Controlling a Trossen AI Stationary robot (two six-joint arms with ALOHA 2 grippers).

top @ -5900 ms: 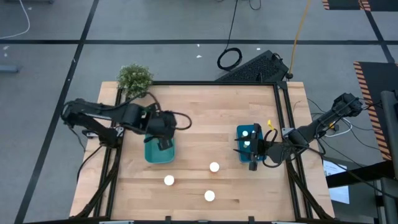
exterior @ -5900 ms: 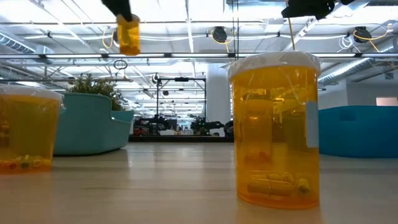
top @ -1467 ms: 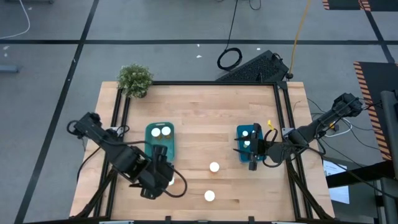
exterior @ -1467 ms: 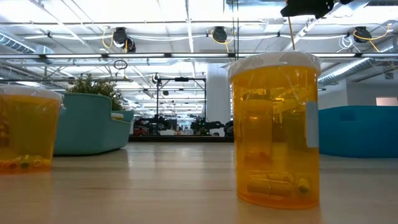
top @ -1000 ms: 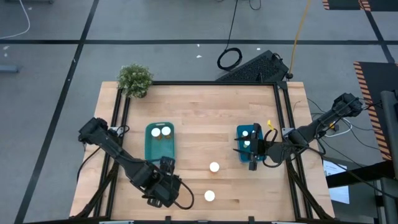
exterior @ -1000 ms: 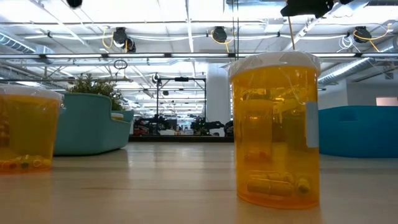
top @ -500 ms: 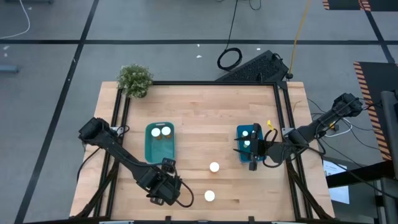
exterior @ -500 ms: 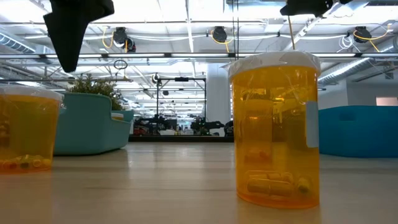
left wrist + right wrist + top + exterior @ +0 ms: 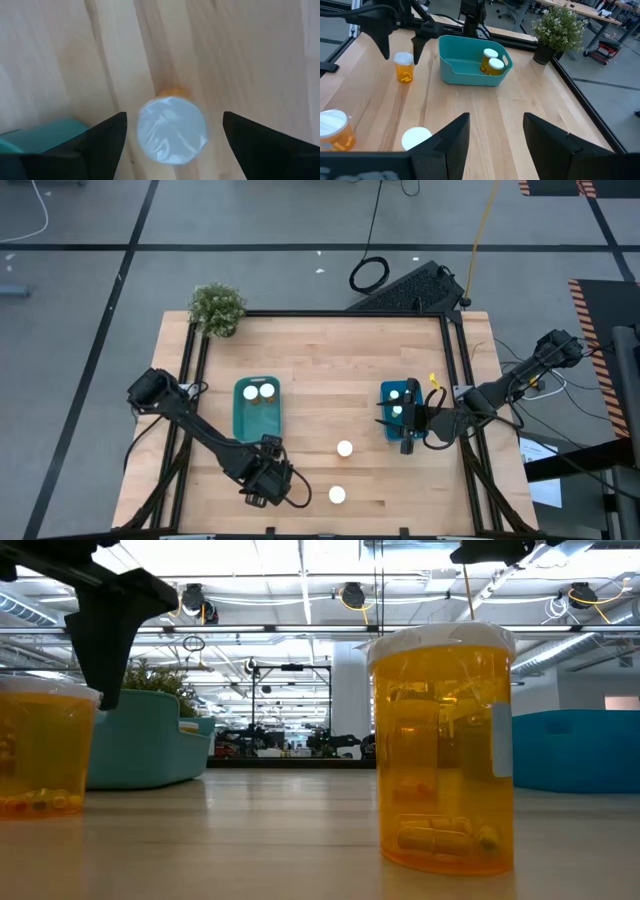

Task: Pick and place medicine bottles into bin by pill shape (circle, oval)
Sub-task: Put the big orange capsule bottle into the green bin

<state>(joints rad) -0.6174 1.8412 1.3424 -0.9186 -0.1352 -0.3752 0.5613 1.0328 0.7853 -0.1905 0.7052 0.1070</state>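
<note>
Now hovering over a new bottle (image 9: 171, 130), near the green bin (image 9: 257, 410), after dropping the last one there. Left gripper (image 9: 172, 131) wide open, holding nothing, getting ready for grabbing.

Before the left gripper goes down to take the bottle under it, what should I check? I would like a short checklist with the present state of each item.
1. Left gripper open: ok, fingers spread wide.
2. Bottle centred between the fingers: ok in the left wrist view.
3. Bottle upright: ok, white cap faces up.
4. Space around it: ok, the nearest other bottle stands apart.
5. Left teal bin has room: ok, two bottles at its far end only.
6. Pill shape inside the bottle: cannot tell.
</note>
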